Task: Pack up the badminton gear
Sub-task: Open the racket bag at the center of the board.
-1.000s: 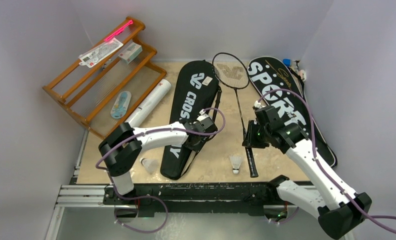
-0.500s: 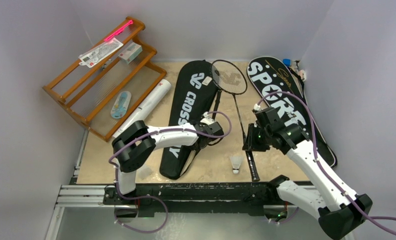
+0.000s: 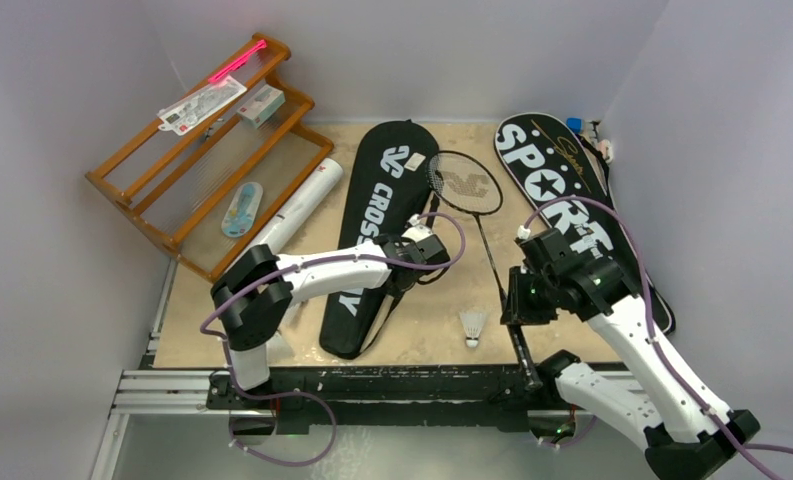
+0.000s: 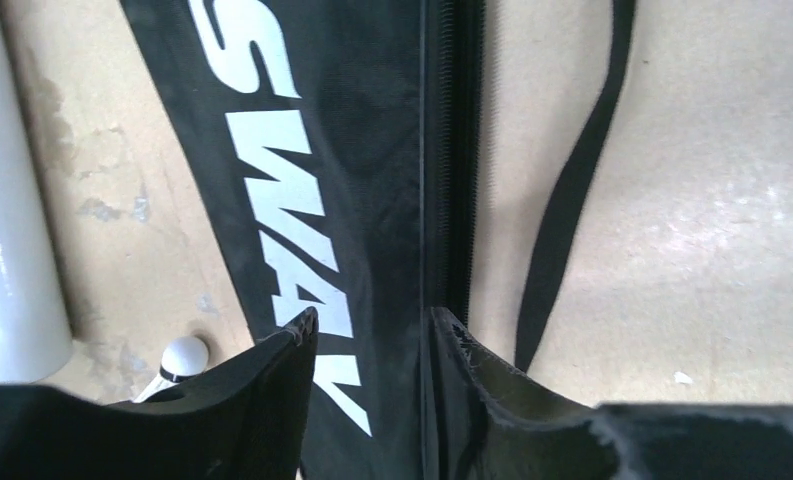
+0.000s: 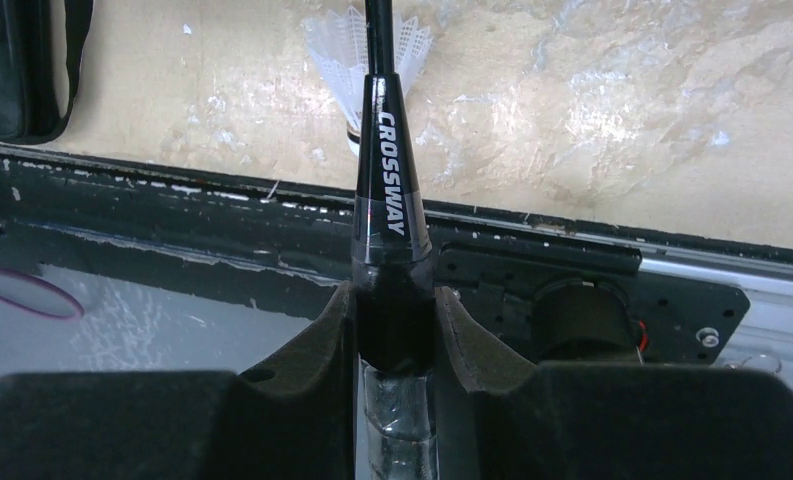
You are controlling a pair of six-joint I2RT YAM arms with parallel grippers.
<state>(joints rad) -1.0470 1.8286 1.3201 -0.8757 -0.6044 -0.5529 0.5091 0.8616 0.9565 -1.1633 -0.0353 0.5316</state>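
Observation:
My right gripper (image 3: 524,300) (image 5: 394,300) is shut on the black handle of a thin black racket (image 3: 464,183) (image 5: 390,200) marked CROSSWAY. The handle's end juts past the table's near edge. The racket's head lies between the two black bags, the left bag (image 3: 382,200) (image 4: 312,150) and the right bag (image 3: 562,190). My left gripper (image 3: 424,252) (image 4: 372,325) hangs open just over the left bag's zipper edge, with flat fabric showing between its jaws. One white shuttlecock (image 3: 472,325) (image 5: 332,50) lies by the racket shaft. Another shuttlecock (image 4: 184,357) lies left of the bag. The white tube (image 3: 297,205) (image 4: 12,250) lies further left.
The orange wooden rack (image 3: 207,150) stands at the far left with a small carton (image 3: 262,103) and a card (image 3: 202,103) on it. A black rail (image 3: 392,380) runs along the table's near edge. Grey walls close in on both sides and the back.
My right gripper has drawn the racket toward the near edge, so its head slid nearer, down between the bags. My left gripper has shifted slightly right along the bag's zipper edge.

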